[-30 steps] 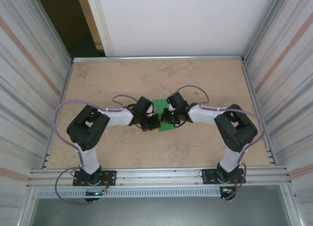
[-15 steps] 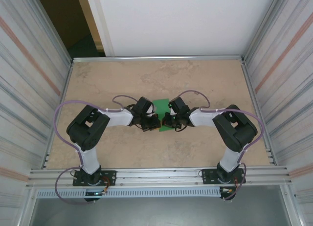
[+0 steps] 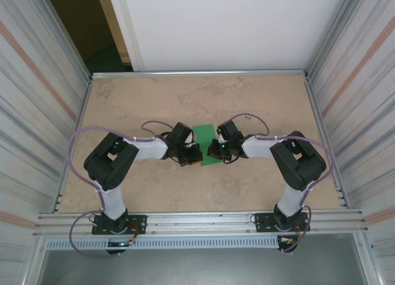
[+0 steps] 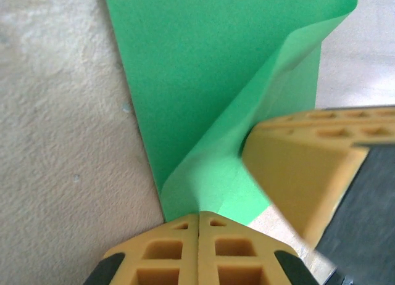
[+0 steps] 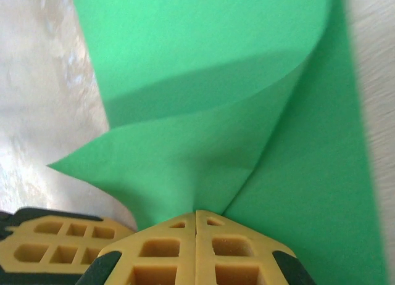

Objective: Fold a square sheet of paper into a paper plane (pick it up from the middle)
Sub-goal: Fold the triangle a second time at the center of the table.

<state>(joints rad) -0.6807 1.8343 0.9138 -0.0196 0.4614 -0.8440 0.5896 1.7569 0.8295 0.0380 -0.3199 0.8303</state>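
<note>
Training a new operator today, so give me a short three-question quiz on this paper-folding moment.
1. True or false: the left gripper is shut on the square sheet of paper.
2. The right gripper has its jaws: A) wide open above the paper, B) closed on the paper, C) closed on nothing.
3. Short answer: does the paper lie fully flat on the table?

Key
1. True: the paper comes out from between its closed fingertips.
2. B.
3. No: part of it curls up off the table toward the grippers.
</note>
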